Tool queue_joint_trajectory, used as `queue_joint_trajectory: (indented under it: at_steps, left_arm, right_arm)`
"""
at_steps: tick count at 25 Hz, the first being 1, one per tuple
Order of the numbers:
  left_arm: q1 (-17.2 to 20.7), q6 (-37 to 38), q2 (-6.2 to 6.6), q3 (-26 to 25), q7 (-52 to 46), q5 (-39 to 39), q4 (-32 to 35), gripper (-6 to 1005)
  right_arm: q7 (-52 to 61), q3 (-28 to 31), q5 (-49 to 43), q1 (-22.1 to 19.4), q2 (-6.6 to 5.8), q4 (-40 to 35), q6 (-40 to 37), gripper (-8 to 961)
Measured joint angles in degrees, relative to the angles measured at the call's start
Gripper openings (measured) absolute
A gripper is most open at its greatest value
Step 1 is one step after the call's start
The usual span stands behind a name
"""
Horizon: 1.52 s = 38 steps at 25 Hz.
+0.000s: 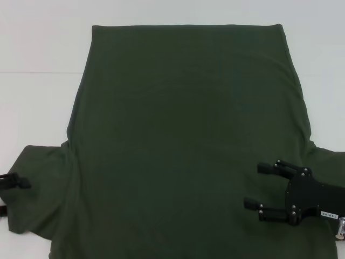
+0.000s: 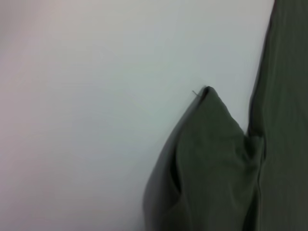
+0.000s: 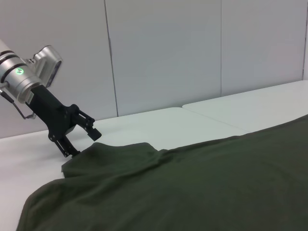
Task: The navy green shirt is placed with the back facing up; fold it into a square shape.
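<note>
The dark olive-green cotton short-sleeved shirt lies flat, plain back up, on the white tabletop, matte and softly creased, body still unfolded. My left gripper sits at the shirt's left sleeve edge, fingers apart around the hem, probably to lift it. My right gripper hovers wide over the shirt's right side.

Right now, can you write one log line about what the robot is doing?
shirt: flat, unfolded | left gripper: open at left sleeve edge | right gripper: open above shirt near right sleeve | table: white
</note>
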Motion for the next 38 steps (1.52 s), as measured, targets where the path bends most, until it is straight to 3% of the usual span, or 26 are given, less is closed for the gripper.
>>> queue_joint_trajectory:
  at_steps: [9,16,38]
  left_arm:
    - [-1.22,-1.51,-0.08,4.90,-0.12,0.23,-0.49,823]
    - [-1.55,-2.31,-0.11,6.00,0.42,-0.11,0.90,813]
    - [-1.83,-3.09,-0.06,6.24,0.58,0.17,1.01,75]
  right_arm:
    - [-0.09,0.00,0.05,0.16,0.00,0.13,-0.15,938]
    - [0.24,0.00,0.12,0.22,-0.05,0.08,-0.20,938]
    - [0.16,0.00,0.28,0.40,0.00,0.07,-0.31,937]
